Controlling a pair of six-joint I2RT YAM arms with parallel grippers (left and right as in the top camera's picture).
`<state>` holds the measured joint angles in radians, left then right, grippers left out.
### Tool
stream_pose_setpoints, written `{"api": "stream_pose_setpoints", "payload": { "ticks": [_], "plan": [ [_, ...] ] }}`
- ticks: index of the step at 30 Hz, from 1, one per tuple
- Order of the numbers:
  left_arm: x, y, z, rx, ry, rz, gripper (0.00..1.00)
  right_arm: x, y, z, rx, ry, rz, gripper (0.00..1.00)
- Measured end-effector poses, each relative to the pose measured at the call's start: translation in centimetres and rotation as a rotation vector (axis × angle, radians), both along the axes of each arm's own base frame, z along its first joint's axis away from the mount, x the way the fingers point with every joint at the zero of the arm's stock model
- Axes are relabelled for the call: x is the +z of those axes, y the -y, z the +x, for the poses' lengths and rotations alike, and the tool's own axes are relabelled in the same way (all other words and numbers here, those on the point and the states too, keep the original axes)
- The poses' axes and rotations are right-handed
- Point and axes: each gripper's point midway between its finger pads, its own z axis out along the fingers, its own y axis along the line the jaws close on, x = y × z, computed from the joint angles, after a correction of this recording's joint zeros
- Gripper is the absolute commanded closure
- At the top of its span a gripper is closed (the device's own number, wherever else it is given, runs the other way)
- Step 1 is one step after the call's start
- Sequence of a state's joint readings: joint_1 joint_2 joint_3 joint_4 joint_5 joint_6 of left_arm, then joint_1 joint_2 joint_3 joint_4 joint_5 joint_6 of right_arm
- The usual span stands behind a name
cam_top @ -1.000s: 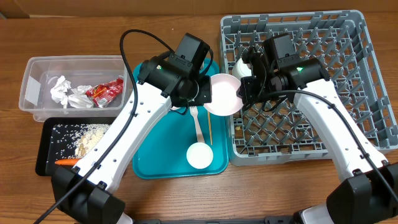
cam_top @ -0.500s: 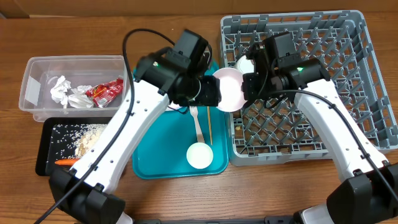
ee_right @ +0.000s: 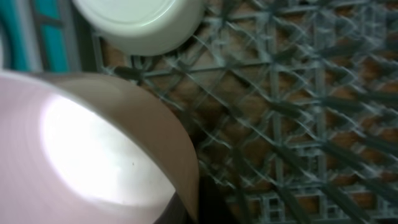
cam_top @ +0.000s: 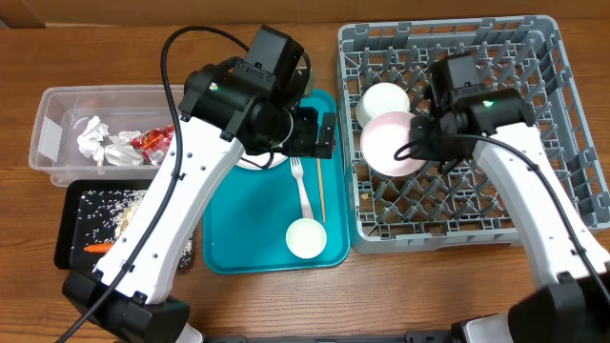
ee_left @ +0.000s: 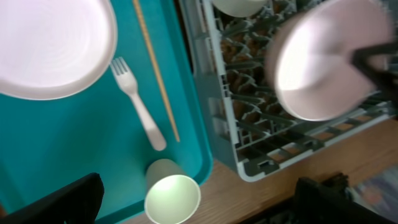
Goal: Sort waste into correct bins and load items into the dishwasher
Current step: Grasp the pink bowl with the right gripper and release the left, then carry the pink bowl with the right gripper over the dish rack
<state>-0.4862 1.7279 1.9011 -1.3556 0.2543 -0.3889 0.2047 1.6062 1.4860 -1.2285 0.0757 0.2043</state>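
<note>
My right gripper [cam_top: 424,143] is shut on the rim of the pink bowl [cam_top: 391,145], holding it tilted above the front-left part of the grey dishwasher rack [cam_top: 448,238]. In the right wrist view the bowl [ee_right: 81,155] fills the lower left. One white bowl [cam_top: 383,100] lies in the rack just behind it. My left gripper [cam_top: 319,135] hangs open and empty over the teal tray [cam_top: 248,229]. On that tray lie a white fork [cam_top: 303,186], a chopstick [cam_top: 320,189], a small white cup [cam_top: 307,238] and a white plate [ee_left: 53,46], mostly hidden overhead by the left arm.
At the far left a clear tub [cam_top: 57,114] holds crumpled napkins [cam_top: 100,141] and a red wrapper [cam_top: 157,140]. In front of it a black tray [cam_top: 71,229] carries rice [cam_top: 133,214] and a carrot [cam_top: 100,249]. The rack's upright pegs stand close around the bowl.
The left gripper opened, let go of the pink bowl and drew back left over the teal tray. The right gripper carried the bowl rightward over the rack.
</note>
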Motion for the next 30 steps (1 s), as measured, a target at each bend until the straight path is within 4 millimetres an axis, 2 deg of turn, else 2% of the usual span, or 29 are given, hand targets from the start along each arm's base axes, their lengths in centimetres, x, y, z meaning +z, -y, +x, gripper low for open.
{"api": "stream_pose_setpoints", "payload": {
  "ticks": [2, 5, 9, 13, 18, 20, 23, 26, 30],
  "plan": [
    [-0.2, -0.5, 0.2, 0.013, 0.012, 0.031, 0.00, 1.4, 1.6, -0.8, -0.065, 0.016, -0.066, 0.96],
    [-0.3, -1.0, 0.5, 0.024, 0.023, 0.056, 0.00, 3.4, 4.0, -3.3, -0.170, 0.021, -0.152, 0.96],
    [-0.3, -1.2, 0.6, 0.031, 0.031, 0.072, 0.00, 4.8, 6.6, -6.1, -0.298, 0.001, -0.253, 0.96],
    [-0.4, -1.4, 0.7, 0.034, 0.034, 0.078, 0.00, 5.0, 7.4, -6.2, -0.362, 0.019, -0.285, 0.96],
    [-0.4, -1.4, 0.7, 0.035, 0.035, 0.081, 0.00, 5.5, 7.1, -4.1, -0.405, 0.111, -0.248, 0.96],
    [-0.4, -1.4, 0.7, 0.035, 0.035, 0.081, 0.00, 5.6, 7.5, -4.1, -0.414, 0.117, -0.269, 0.96],
    [-0.4, -1.4, 0.7, 0.035, 0.036, 0.081, 0.00, 5.6, 9.1, -5.6, -0.467, 0.076, -0.369, 0.96],
    [-0.4, -1.4, 0.7, 0.035, 0.036, 0.081, 0.00, 6.0, 11.4, -8.8, -0.578, 0.000, -0.512, 0.96],
    [-0.4, -1.5, 0.8, 0.036, 0.037, 0.083, 0.00, 6.3, 11.9, -9.1, -0.700, 0.047, -0.520, 0.96]
  ]
}}
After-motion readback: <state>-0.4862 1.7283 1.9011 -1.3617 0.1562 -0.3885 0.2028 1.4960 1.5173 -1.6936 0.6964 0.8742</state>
